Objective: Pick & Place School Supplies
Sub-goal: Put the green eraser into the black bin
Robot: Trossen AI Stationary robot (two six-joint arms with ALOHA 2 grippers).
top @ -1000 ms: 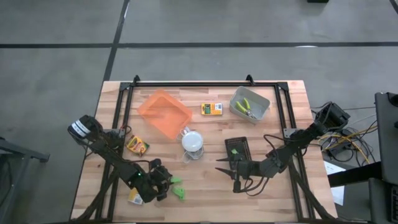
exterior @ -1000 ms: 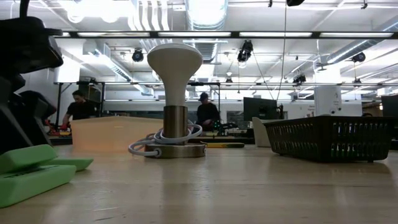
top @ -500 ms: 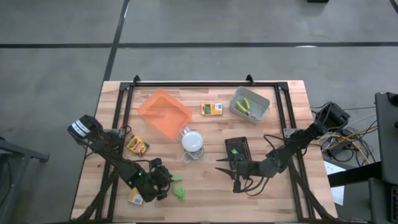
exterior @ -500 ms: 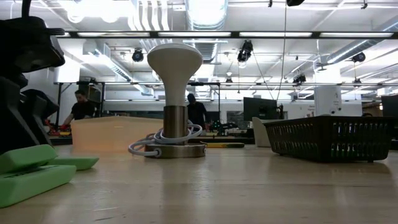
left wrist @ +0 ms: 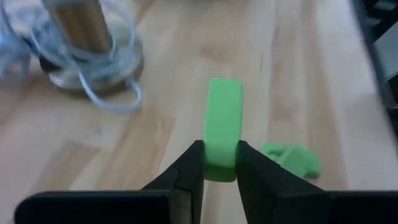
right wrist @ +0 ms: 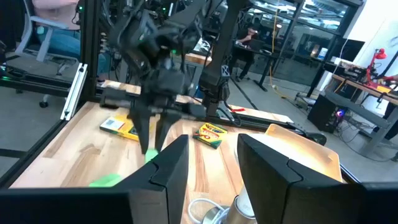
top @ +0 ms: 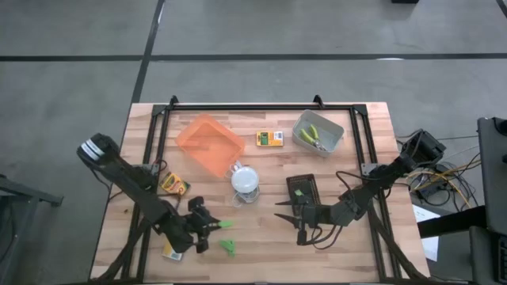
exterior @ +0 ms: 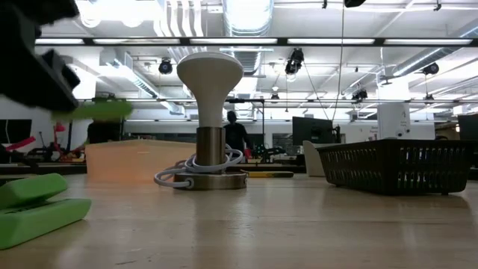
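Green chunk (left wrist: 222,134) is pinched by its end between the left gripper (left wrist: 219,163) fingers, lifted above the table (top: 261,237); the shallow grip risks slipping. Right gripper (right wrist: 210,158) waits, part open, empty.

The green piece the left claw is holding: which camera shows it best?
The left wrist view: the green piece fills the centre, pinched by the left gripper. High view shows a speck; low view, a blurred streak; right wrist view shows it small.

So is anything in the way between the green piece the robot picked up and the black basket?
No. The white lamp on its coiled cord stands clear of the path between the green chunk, held by the left gripper, and the black tray.
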